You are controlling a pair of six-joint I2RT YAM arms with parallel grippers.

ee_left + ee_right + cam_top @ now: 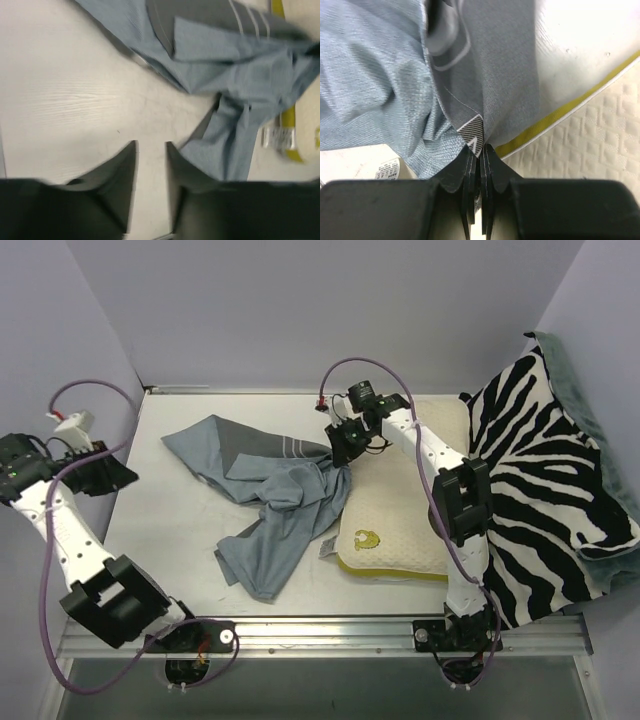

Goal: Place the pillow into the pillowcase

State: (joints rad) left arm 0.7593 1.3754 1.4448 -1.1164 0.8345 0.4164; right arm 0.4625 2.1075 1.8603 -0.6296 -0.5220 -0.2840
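Note:
The pillowcase [275,490] lies crumpled at the table's middle, blue-grey with a darker striped panel at the back. Its right end drapes over the left edge of the cream pillow [400,525], which has a yellow edge band and logo. My right gripper [340,447] is shut on a fold of the pillowcase [380,75] at the pillow's far left corner. In the right wrist view its tips [481,147] pinch the cloth just above the dimpled pillow [585,150]. My left gripper [122,478] is open and empty above bare table at the far left. In its own view [151,150] the pillowcase [225,65] lies ahead.
A zebra-striped cloth [540,470] with green backing covers the table's right side, touching the pillow's right edge. The pillow's white tag [277,137] sticks out by the yellow band. Walls close in the back and both sides. The bare tabletop [170,540] shows at the front left.

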